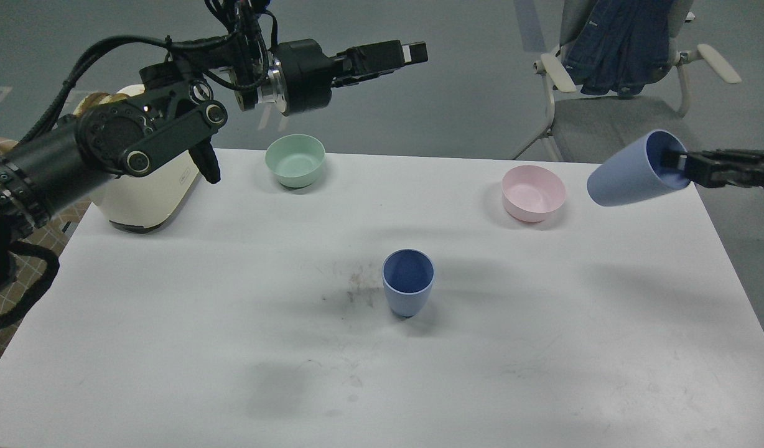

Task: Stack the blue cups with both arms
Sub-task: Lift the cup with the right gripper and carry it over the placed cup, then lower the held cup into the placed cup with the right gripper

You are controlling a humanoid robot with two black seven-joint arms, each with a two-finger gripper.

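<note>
One blue cup (pixel 408 282) stands upright near the middle of the white table (pixel 232 348). My right gripper (pixel 673 163) is shut on the rim of the second blue cup (pixel 631 171) and holds it in the air at the right, tipped on its side with the base pointing left, just right of the pink bowl. My left gripper (pixel 413 52) is high above the far table edge, right of the mint-green bowl, empty, its fingers close together.
A mint-green bowl (pixel 295 160) sits at the far left and a pink bowl (pixel 534 192) at the far right. A cream appliance (pixel 147 186) stands at the left edge. An office chair with a denim jacket (pixel 618 68) is behind the table.
</note>
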